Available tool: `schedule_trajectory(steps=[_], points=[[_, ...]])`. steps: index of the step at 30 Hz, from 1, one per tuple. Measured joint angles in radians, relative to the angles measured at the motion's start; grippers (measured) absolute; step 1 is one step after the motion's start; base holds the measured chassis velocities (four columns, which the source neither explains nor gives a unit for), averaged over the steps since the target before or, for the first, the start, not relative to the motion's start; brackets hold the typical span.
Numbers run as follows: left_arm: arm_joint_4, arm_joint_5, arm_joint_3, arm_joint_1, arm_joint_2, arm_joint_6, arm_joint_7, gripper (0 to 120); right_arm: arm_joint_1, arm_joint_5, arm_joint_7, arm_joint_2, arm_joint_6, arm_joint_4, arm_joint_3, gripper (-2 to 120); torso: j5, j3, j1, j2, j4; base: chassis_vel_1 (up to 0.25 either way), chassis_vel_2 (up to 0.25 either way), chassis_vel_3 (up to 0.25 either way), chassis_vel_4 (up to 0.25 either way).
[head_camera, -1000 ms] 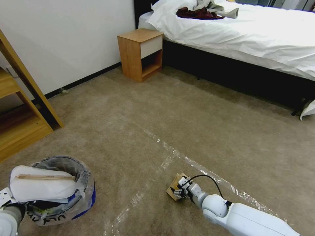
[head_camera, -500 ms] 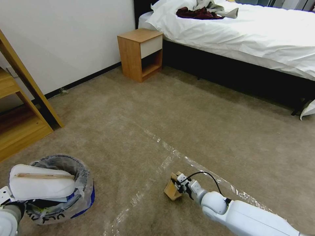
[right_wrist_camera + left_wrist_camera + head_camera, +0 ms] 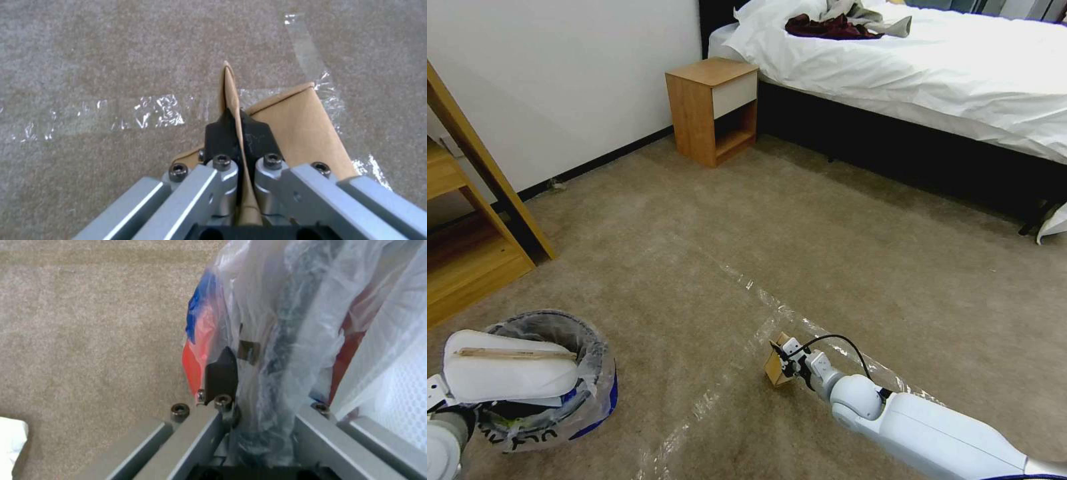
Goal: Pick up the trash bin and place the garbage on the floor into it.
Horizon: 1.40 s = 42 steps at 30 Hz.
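Right end effector (image 3: 238, 133) pinches folded brown cardboard (image 3: 302, 133) over taped carpet (image 3: 827, 227)

A wooden nightstand (image 3: 714, 110) is standing at twelve o'clock against the white wall (image 3: 547, 73). At one o'clock a white-sheeted bed (image 3: 934, 67) is carrying dark red and grey clothes (image 3: 844, 23). At nine o'clock a wooden shelf unit (image 3: 464, 233) is standing.
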Motion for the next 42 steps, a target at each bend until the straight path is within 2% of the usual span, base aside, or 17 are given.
schedule_trajectory(steps=[8,14,18,21,22,26,29,35,37,38,41,42], points=[[-0.03,-0.039,-0.001,0.003,0.007,0.0,-0.016,0,0.019,-0.043,-0.03,-0.007,0.054,0.051,0.139,0,0.0001,0.0,0.0,0.0,-0.0002,0.0,0.0,0.0,0.0],[-0.069,-0.094,-0.032,0.017,0.015,0.002,-0.044,0,0.155,-0.031,-0.043,0.0,0.113,0.124,0.242,0,0.0,0.0,0.0,0.0,0.0,0.0,0.0,0.0,0.0],[-0.089,-0.123,-0.041,0.021,0.014,0.004,-0.059,0,0.262,-0.012,-0.078,0.006,0.179,0.147,0.264,0,-0.0002,0.0,0.0,0.0,0.0002,0.0,0.0,0.0,0.0],[-0.093,-0.128,-0.042,0.021,0.012,0.004,-0.062,0,0.389,0.05,-0.149,0.028,0.275,0.154,0.276,0,-0.0002,0.0,0.0,0.0,-0.0001,0.0,0.0,0.0,0.0],[-0.093,-0.128,-0.042,0.021,0.012,0.004,-0.062,0,0.389,0.05,-0.149,0.028,0.275,0.154,0.276,0,-0.0002,0.0,0.0,0.0,-0.0001,0.0,0.0,0.0,0.0],[-0.093,-0.129,-0.032,0.018,0.005,0.005,-0.064,0,0.516,0.149,-0.288,0.093,0.443,0.135,0.267,0,-0.0002,0.0,0.0,0.0,0.0002,0.0,0.0,0.0,0.0],[-0.096,-0.129,-0.026,0.015,0.0,0.005,-0.064,0,0.552,0.182,-0.323,0.134,0.482,0.143,0.251,0,-0.0004,0.0,0.0,0.0,-0.0001,0.0,0.0,0.0,0.0],[-0.102,-0.143,-0.028,0.01,-0.001,0.005,-0.067,0,0.588,0.211,-0.377,0.223,0.499,0.169,0.211,0,-0.0004,0.0,0.0,0.0,0.0,0.0,0.0,0.0,0.0],[-0.104,-0.154,-0.032,0.01,0.0,0.005,-0.071,0,0.598,0.227,-0.404,0.305,0.501,0.176,0.181,0,-0.0003,0.0,0.0,0.0,0.0001,0.0,0.0,0.0,0.0],[-0.104,-0.154,-0.032,0.01,0.0,0.005,-0.071,0,0.598,0.227,-0.404,0.305,0.501,0.176,0.181,0,-0.0003,0.0,0.0,0.0,0.0001,0.0,0.0,0.0,0.0],[-0.111,-0.174,-0.03,0.006,0.0,0.005,-0.075,0,0.616,0.265,-0.483,0.407,0.522,0.146,0.101,0,-0.0004,0.0,0.0,0.0,0.0003,0.0,0.0,0.0,0.0],[-0.111,-0.174,-0.03,0.006,0.0,0.005,-0.075,0,0.616,0.265,-0.483,0.407,0.522,0.146,0.101,0,-0.0004,0.0,0.0,0.0,0.0003,0.0,0.0,0.0,0.0]])
